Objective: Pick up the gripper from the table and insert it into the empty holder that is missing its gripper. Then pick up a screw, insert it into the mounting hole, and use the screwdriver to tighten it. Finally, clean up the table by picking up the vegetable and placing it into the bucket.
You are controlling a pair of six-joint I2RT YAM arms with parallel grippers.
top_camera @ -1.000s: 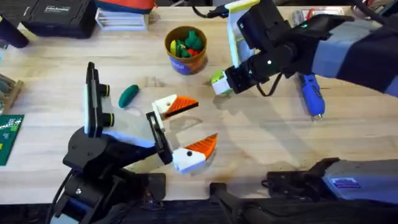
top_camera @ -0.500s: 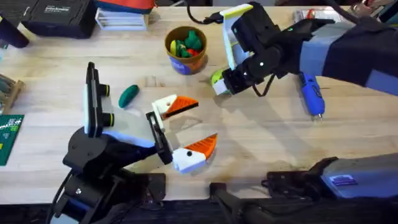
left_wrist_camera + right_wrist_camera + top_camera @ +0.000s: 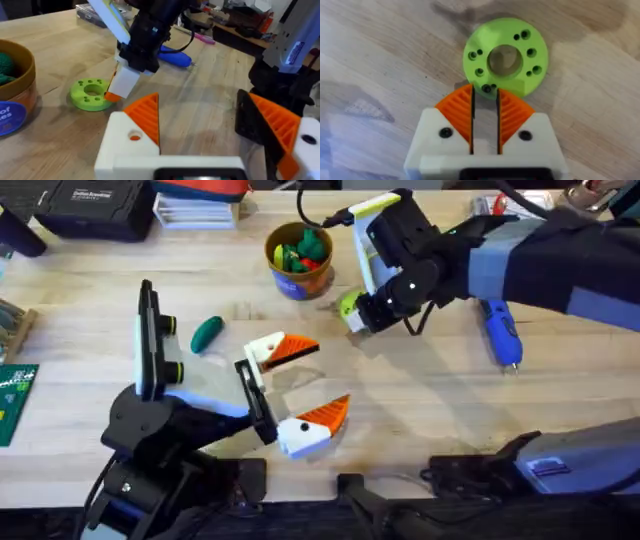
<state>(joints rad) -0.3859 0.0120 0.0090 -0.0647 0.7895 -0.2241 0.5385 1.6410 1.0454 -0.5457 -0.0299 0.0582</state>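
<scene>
The left claw (image 3: 300, 395) sat low on the desk (image 3: 420, 420), wide open and holding nothing. One orange finger (image 3: 328, 413) sat in its white holder (image 3: 300, 440), and the other orange finger (image 3: 295, 348) sat at about 11 o'clock from it. The dark green vegetable (image 3: 207, 333) lay at about 10 o'clock from the left claw, long axis running from 1 to 7 o'clock. The left arm was nearer to it. Farther off, the right claw (image 3: 485, 115) was almost closed, holding nothing I could see, tips just over the lime-green disc (image 3: 505, 57). The blue screwdriver (image 3: 499, 330) lay at its 3 o'clock, tip pointing to 5 o'clock. The bucket (image 3: 298, 260) stood farthest.
</scene>
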